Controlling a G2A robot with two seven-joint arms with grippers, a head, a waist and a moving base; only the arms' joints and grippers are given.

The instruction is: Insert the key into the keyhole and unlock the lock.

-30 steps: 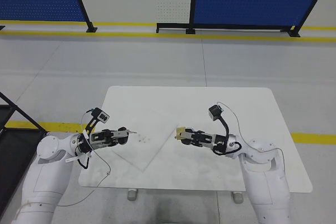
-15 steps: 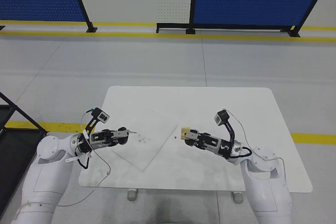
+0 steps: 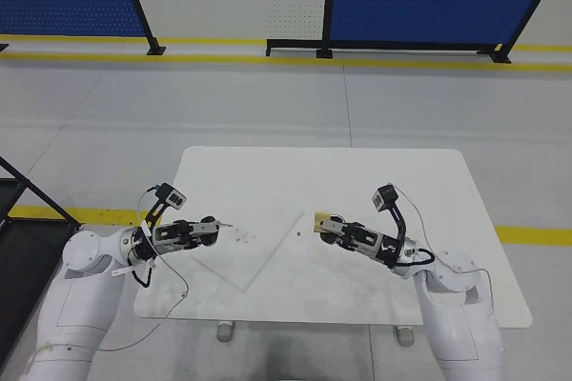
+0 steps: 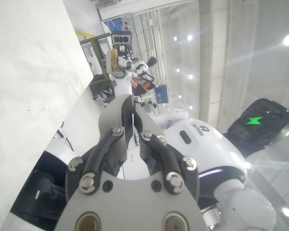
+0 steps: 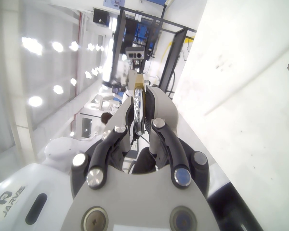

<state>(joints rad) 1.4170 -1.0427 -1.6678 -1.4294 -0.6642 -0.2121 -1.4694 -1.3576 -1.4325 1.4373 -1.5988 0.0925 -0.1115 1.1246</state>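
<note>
We see the left gripper (image 3: 215,227) over the left half of the white table (image 3: 439,190), roughly midway between the left edge and the centre, its tips aimed toward the right edge. In its wrist view the left gripper (image 4: 132,106) has its two fingers drawn almost together, with only a thin slit between the pads. In that slit sits the key (image 4: 133,119), seen edge-on as a narrow pale strip. From above, the key (image 3: 225,226) shows as a fine sliver sticking out past the fingertips.

The right gripper (image 3: 330,227) is near the table's centre, a little toward the right edge, pointing back at the left one. Its fingers are clamped on the padlock (image 3: 320,223). In the wrist view the right gripper (image 5: 141,92) pinches the chrome shackle (image 5: 137,111) between the pads, and the brass body (image 5: 138,82) stands out beyond the tips. The left wrist view shows the same padlock (image 4: 114,58) farther off, its brass face turned toward the key; we cannot make out the keyhole there.

Key and padlock face each other across the middle of the table, well apart. A few small dark specks (image 3: 243,236) lie on the table between them, nearer the key.
</note>
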